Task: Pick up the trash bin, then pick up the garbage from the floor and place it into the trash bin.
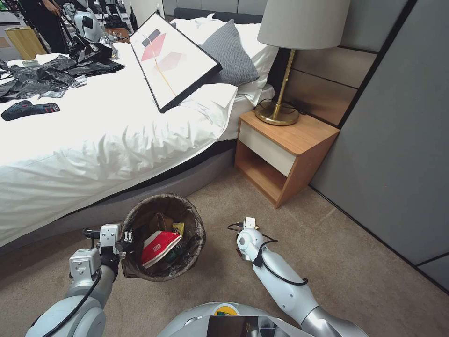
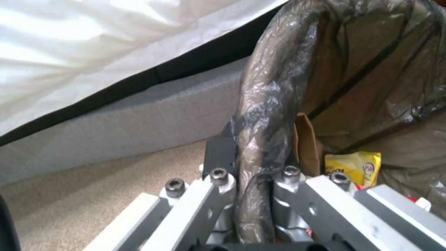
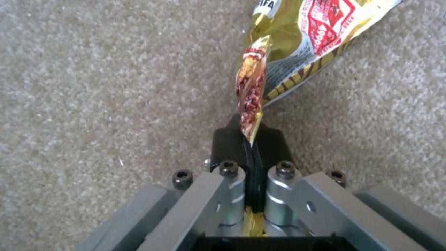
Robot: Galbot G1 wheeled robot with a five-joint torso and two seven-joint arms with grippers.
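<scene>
On the beige carpeted floor [image 1: 355, 262] to the right of the bin, a crinkled gold foil snack wrapper with red print [image 3: 297, 42] is pinched by one corner between the black pads of the right gripper [image 3: 251, 139], whose jaws are closed down to a thin slit on the foil; the wrapper's long axis slants off to the right ahead of the fingertips, and most of it appears to lie against the carpet. The small round trash bin lined with a dark brown-black plastic bag [image 1: 163, 236] sits to the left of that gripper, near but apart from it, with its open mouth facing up. The coming move seems to turn on this: the wrapper must go leftward and up over the bin's rim, and the right arm, already holding it, is the one placed to do so. The left gripper [image 2: 253, 164] is clamped narrowly across the bagged rim on the bin's left side, one finger outside and one inside, so it holds the bin. Inside the bin lie a red-and-white flat paper carton [image 1: 160, 247], a brown paper bag [image 2: 306, 146] and a yellow snack packet [image 2: 353, 167]. Behind the bin runs the grey upholstered bed base [image 1: 154, 194] under white bedding [image 1: 117, 140], and a wooden nightstand [image 1: 285, 157] with a brass lamp [image 1: 280, 105] stands farther right.
</scene>
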